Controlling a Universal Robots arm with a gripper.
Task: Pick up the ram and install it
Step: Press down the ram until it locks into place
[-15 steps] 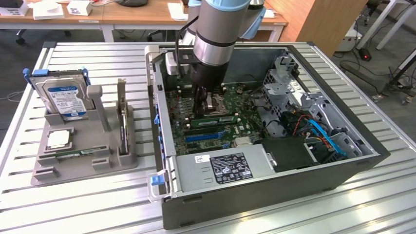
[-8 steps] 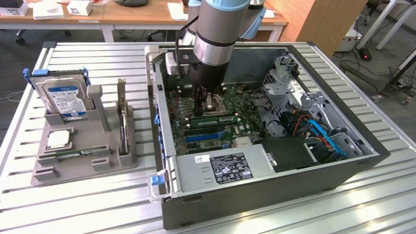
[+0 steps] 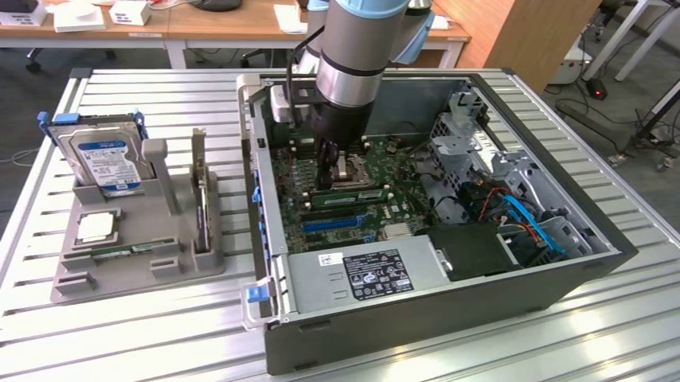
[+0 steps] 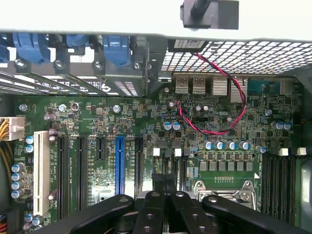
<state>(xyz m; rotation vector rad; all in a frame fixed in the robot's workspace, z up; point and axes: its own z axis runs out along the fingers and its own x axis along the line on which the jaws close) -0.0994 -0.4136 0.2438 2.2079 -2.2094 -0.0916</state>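
Inside the open computer case (image 3: 595, 267), the robot arm reaches straight down to the green board (image 3: 409, 171). Its claw (image 3: 331, 167) hangs low over the middle of the board, beside the silver chip holder (image 4: 224, 191). The black fingers (image 4: 181, 207) are pressed together. The ram (image 3: 345, 194) is a long thin green stick with little black chips. It stands on its edge in a slot on the board, just beside the claw, between the claw and the blue slot (image 3: 330, 224). I cannot tell if the claw touches it. On the metal table (image 3: 159, 318), near the exterior view's left edge, sits a grey holder (image 3: 149, 263). A hard drive (image 3: 107, 163) with a blue and white label stands in it.
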